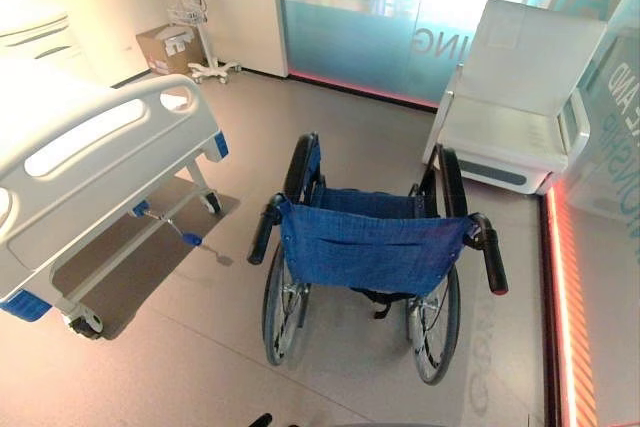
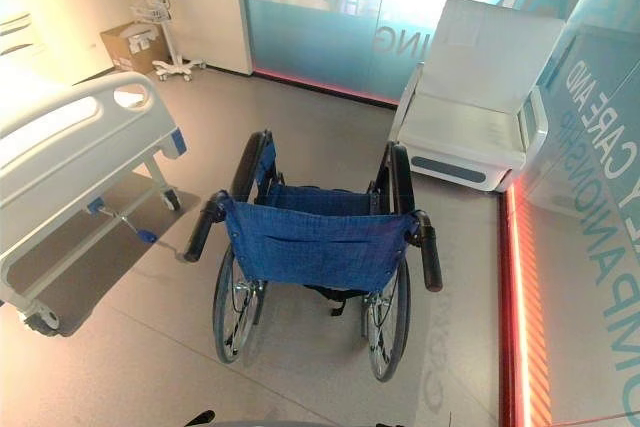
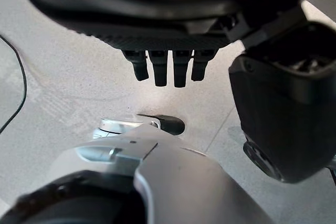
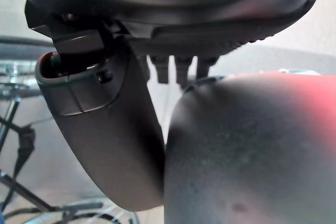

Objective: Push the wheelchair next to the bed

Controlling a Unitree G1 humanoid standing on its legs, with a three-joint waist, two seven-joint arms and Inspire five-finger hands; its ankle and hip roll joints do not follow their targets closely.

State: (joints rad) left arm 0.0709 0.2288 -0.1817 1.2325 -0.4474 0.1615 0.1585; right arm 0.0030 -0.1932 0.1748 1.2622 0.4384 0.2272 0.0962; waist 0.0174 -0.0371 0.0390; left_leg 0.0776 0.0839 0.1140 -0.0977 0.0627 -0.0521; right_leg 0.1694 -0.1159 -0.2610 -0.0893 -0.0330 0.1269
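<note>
Beyond the right robot hand (image 4: pixel 181 74), the wheelchair (image 1: pixel 370 247) stands apart.

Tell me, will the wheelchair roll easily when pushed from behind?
It probably rolls easily: the wheelchair has large spoked wheels on smooth floor. Its blue cloth back looks floppy, so the stiff black handles seem better to push.
</note>
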